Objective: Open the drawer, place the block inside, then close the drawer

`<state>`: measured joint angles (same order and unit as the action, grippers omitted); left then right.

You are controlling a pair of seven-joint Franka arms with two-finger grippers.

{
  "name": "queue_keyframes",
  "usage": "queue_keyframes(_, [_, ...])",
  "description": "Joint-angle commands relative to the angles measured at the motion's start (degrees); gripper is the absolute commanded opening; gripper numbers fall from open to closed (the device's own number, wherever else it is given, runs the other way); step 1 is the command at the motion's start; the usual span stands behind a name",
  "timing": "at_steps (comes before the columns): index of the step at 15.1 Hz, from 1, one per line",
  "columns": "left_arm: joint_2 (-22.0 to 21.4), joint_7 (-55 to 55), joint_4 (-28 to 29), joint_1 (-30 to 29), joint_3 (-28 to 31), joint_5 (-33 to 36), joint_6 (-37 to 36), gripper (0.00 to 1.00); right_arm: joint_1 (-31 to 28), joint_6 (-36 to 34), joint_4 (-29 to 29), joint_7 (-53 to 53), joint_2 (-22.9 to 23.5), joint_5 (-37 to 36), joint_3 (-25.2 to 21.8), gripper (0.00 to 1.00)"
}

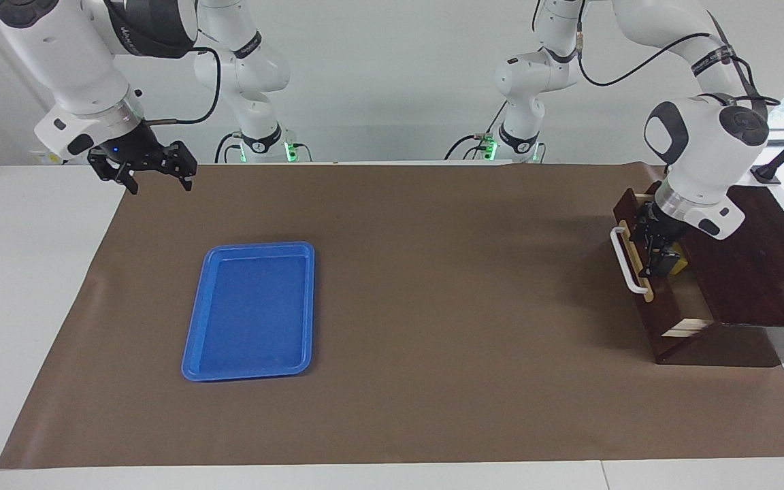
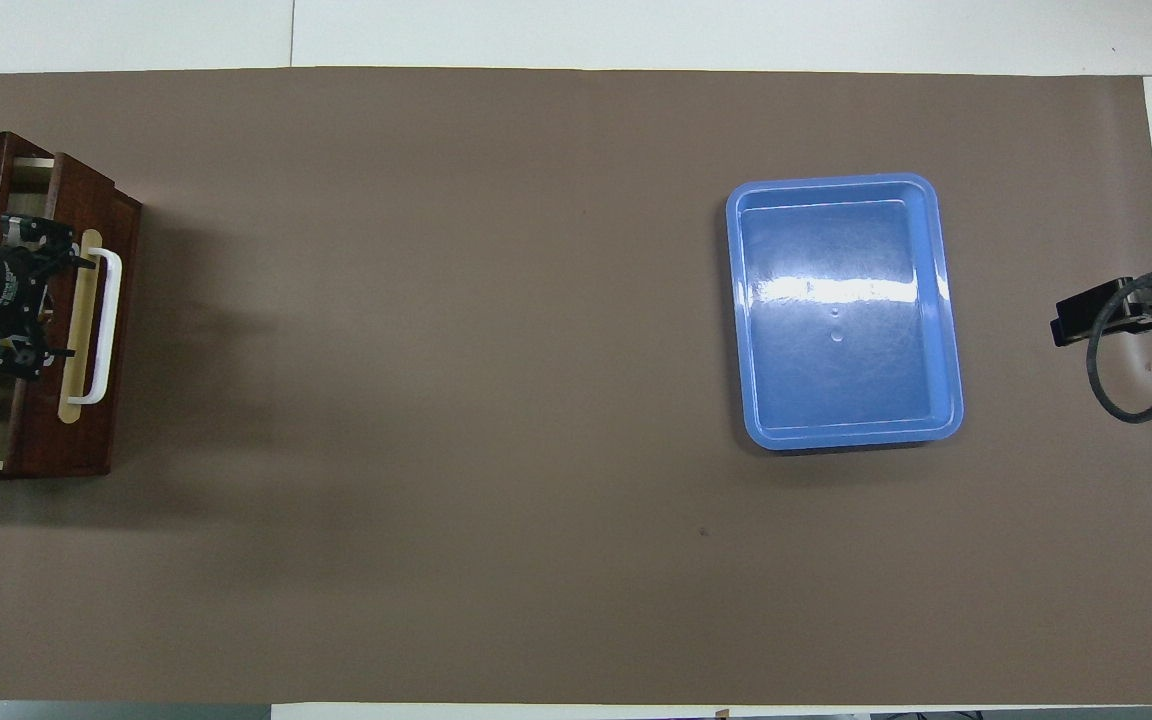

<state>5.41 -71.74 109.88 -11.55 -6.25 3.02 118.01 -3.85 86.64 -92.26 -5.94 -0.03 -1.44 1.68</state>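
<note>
The dark brown drawer (image 1: 652,314) with its white bar handle (image 1: 627,269) stands partly open in its cabinet (image 1: 753,272) at the left arm's end of the table. My left gripper (image 1: 657,257) is open and reaches down just outside the drawer front (image 2: 86,450), by the handle. A sliver of the yellow block (image 1: 680,263) shows in the drawer beside that gripper. The overhead view hides the block under the left gripper (image 2: 21,300). My right gripper (image 1: 159,182) waits, open and holding nothing, raised over the mat's edge at the right arm's end.
A blue plastic tray (image 1: 252,309) lies on the brown mat (image 1: 433,306) toward the right arm's end, also in the overhead view as the tray (image 2: 841,310). A black cable loops by the right gripper (image 2: 1106,312).
</note>
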Motion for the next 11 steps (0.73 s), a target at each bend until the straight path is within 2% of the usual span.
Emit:
queue_keyframes(1, [-0.4,3.9,1.4,-2.2,0.1,1.5,1.5,1.00,-0.4,0.7,-0.9,1.0,-0.9,0.8,0.3,1.00])
queue_keyframes(8, [-0.3,4.5,1.4,-2.4,0.0,1.5,1.5,1.00,-0.5,1.0,-0.9,1.0,-0.9,0.8,0.3,1.00])
queue_keyframes(11, [-0.4,8.8,1.4,-4.4,0.1,1.5,1.5,1.00,-0.5,0.9,-0.9,1.0,-0.9,0.8,0.3,1.00])
